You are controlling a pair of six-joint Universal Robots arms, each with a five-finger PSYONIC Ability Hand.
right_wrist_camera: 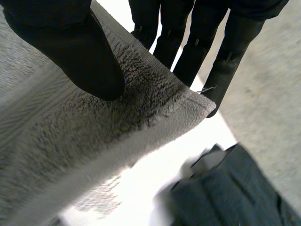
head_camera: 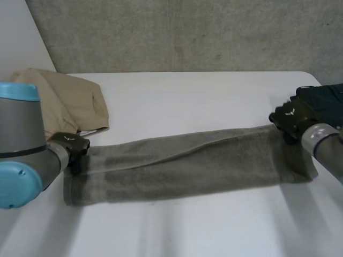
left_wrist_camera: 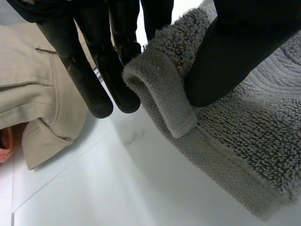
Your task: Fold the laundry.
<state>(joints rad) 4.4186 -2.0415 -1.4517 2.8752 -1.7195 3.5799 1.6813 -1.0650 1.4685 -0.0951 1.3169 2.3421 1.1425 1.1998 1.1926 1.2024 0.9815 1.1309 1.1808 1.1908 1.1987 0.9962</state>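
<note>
White table (head_camera: 203, 101) has the grey towel (head_camera: 187, 166) stretched long, from near its left edge to near its right edge. Tan clothes (head_camera: 69, 101) wait at the far left corner, and a dark garment (head_camera: 327, 101) sits at the right edge. Left hand (head_camera: 72, 145) and right hand (head_camera: 292, 119) each pinch a far towel corner between thumb and fingers, probably to keep it taut for folding.

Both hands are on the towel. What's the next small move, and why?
Probably lift the right hand a little and start carrying its end toward the left hand. Each hand pinches a far corner of the grey towel, which lies stretched in a long strip across the table, so halving it end to end looks due.
</note>
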